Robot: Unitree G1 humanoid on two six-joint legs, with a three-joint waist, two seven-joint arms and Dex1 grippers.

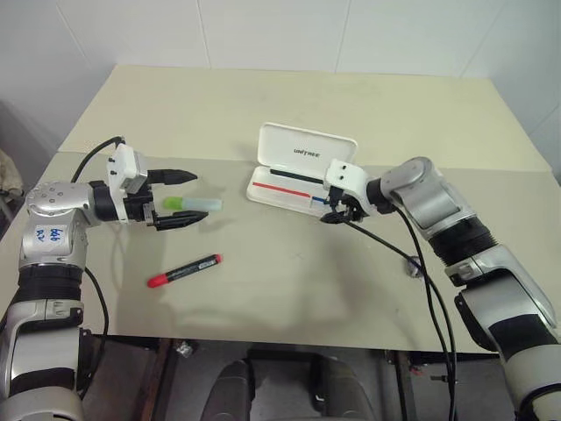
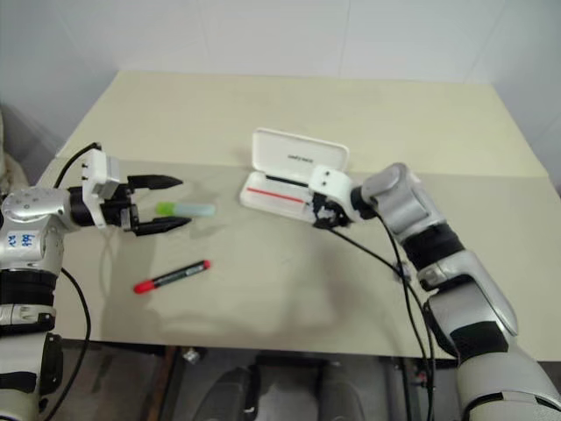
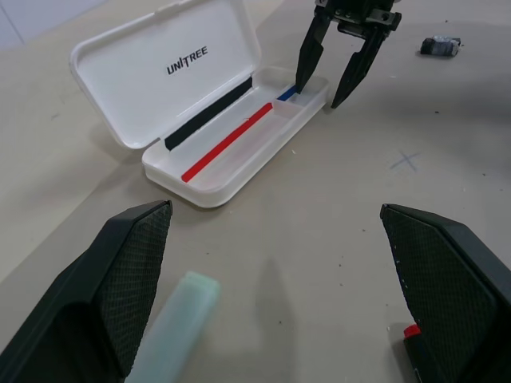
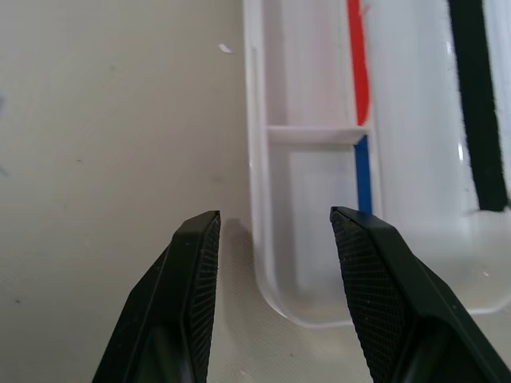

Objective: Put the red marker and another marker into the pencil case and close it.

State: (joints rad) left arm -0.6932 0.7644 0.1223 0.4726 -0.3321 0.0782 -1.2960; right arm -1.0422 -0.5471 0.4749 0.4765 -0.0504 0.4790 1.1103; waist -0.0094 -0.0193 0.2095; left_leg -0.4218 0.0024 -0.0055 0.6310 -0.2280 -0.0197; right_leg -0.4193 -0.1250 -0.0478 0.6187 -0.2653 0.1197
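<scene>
The white pencil case (image 1: 294,180) lies open near the middle of the beige counter (image 1: 289,281), lid raised, its tray bare but for printed black, red and blue stripes. The right gripper (image 3: 337,78) straddles the front wall at the tray's right end, its fingers (image 4: 188,303) half spread, gripping nothing as far as I can tell. The left gripper (image 1: 182,198) hovers with fingers wide apart around the light-green highlighter (image 1: 190,204), which seems to rest on the counter. The red marker (image 1: 184,271) lies nearer the front edge.
</scene>
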